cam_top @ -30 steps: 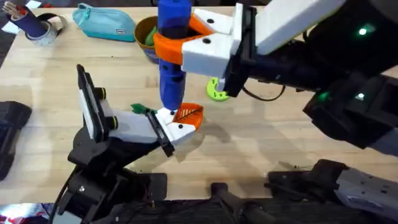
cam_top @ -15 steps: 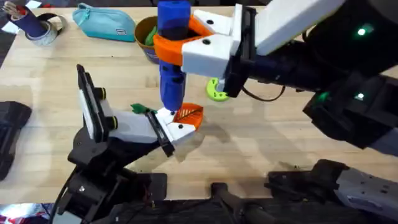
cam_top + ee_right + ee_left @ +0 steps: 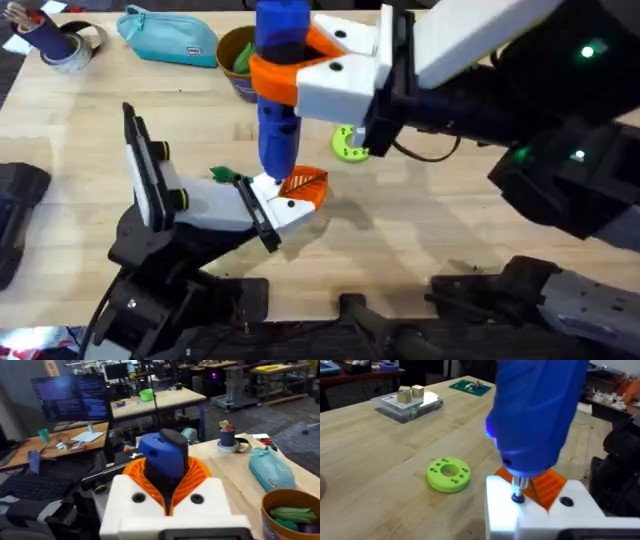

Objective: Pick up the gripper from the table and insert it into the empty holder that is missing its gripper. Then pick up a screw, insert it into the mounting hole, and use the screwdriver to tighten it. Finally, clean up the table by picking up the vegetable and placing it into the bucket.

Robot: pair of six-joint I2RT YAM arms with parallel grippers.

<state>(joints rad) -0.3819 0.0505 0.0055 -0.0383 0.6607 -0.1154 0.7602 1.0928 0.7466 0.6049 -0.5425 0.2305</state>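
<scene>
The screwdriver [image 3: 278, 85] stands upright with its thin metal tip on the white end of the holder [image 3: 215, 205], just beside the gripper [image 3: 304, 186], which already sits in its seat on that holder. In the left wrist view the tip [image 3: 518, 491] enters a small hole in the white block, and the orange ribbed gripper [image 3: 547, 486] is directly behind it. Compared with one second ago and half a second ago, we see almost no change: the blue body is moved only a very little to the right and the right arm with it, while the holder, the gripper and the tip are at the same place. We judge from this that the tightening of the screw is in progress, because the tool stays pressed on the hole and does not travel; the screw itself is hidden under the tip, so we cannot say how deep it is.

The right gripper [image 3: 172, 491] has its orange jaws pinched around the blue body of the screwdriver. The left arm comes in from the lower left, and the holder is part of it; its jaws are shut.

Around them on the table [image 3: 420, 230], a green disc [image 3: 350, 145] lies near the holder. Farther back the bucket [image 3: 236, 58] stands beside a teal pouch [image 3: 170, 37], and something green already lies inside it [image 3: 289, 516], but another green thing still lies on the table by the left arm, so the cleaning step is not done.
</scene>
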